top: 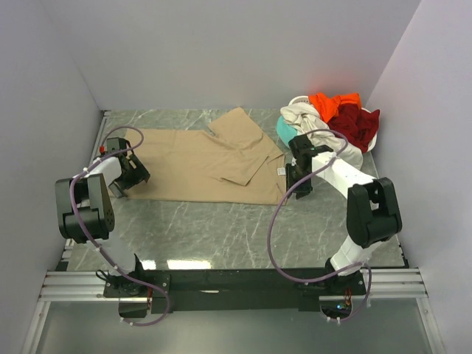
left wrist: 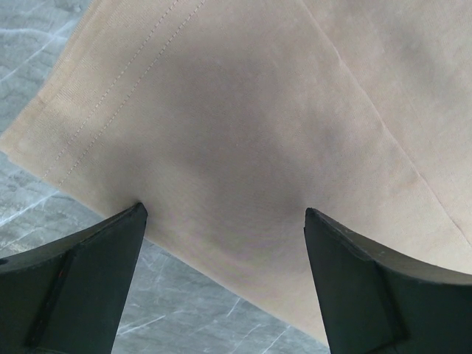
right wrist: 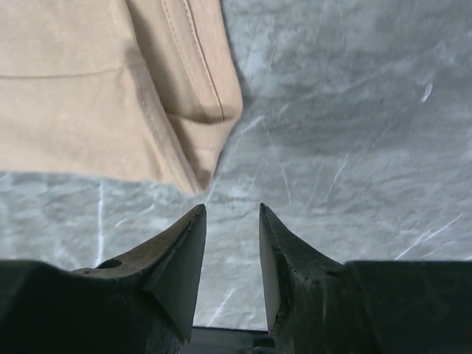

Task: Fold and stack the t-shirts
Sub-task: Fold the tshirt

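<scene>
The large tan t-shirt (top: pixel 199 158) lies spread across the middle of the table, one sleeve folded over near its right end. My left gripper (top: pixel 131 179) hangs at the shirt's left edge, its jaws wide open over the hemmed tan cloth (left wrist: pixel 243 110), gripping nothing. My right gripper (top: pixel 297 189) is just off the shirt's right end. Its jaws (right wrist: pixel 232 210) stand parted over bare marble, with the tan shirt's corner (right wrist: pixel 199 140) a little ahead and to the left. The cream (top: pixel 301 113), orange (top: pixel 333 102), dark red (top: pixel 359 122) and teal (top: pixel 285 131) t-shirts sit heaped at the back right.
Grey walls close in the marble table (top: pixel 221 228) on the left, back and right. The heap of shirts fills the back right corner, close behind my right arm (top: pixel 346 177). A black rail (top: pixel 236 280) runs along the near edge.
</scene>
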Robot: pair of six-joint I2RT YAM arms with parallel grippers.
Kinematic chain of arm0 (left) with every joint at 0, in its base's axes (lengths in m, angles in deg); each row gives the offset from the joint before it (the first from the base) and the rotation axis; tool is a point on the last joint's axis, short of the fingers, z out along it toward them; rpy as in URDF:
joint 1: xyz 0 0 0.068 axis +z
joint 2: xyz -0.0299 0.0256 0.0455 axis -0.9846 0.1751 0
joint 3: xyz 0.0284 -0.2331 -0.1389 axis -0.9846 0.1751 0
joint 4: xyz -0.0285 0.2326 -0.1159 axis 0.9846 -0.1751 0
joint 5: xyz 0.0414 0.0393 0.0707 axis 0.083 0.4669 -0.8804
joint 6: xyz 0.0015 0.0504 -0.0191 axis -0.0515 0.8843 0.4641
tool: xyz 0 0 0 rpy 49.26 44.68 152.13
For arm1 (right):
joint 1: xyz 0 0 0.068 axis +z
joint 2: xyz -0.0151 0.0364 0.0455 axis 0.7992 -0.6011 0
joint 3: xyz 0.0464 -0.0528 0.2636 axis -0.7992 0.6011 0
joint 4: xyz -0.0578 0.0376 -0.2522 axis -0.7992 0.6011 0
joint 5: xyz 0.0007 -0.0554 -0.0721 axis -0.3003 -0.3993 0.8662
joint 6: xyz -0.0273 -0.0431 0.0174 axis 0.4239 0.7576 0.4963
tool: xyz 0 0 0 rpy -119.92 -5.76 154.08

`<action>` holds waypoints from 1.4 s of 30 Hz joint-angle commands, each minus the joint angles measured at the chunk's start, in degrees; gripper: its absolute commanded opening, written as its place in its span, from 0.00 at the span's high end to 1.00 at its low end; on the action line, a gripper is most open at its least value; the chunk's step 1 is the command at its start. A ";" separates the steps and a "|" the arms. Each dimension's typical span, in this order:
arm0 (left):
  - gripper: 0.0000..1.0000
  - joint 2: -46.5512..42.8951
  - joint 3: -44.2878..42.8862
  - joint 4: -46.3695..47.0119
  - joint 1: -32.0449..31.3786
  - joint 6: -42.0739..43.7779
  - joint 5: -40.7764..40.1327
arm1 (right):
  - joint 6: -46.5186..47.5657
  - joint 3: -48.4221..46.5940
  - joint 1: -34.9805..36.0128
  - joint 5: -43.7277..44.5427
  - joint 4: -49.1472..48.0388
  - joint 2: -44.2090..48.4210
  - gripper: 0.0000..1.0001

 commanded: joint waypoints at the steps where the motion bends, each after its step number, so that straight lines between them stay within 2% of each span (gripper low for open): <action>1: 0.05 -2.02 0.49 -1.49 0.44 1.23 -0.34 | -2.25 2.67 -2.27 -7.19 -2.75 2.91 0.58; 10: 0.05 -1.66 1.28 -1.05 0.44 1.15 0.28 | -3.22 6.53 -2.62 -14.58 -7.76 1.59 0.59; 24: 0.04 -1.84 0.93 -1.40 0.44 1.23 -0.25 | -3.57 7.59 -3.15 -12.83 -11.63 -2.63 0.59; 30: 0.04 -1.67 1.28 -1.32 0.44 1.50 -0.51 | -3.49 8.21 -4.03 -12.48 -12.87 -3.60 0.66; 39: 0.04 -0.44 1.81 -0.70 0.44 2.11 -1.13 | -1.73 7.51 -4.91 -10.81 -10.85 -3.60 0.90; 42: 0.04 -0.43 1.63 -0.53 0.53 2.64 -1.74 | -0.24 6.10 -4.91 -7.92 -8.48 -2.81 0.94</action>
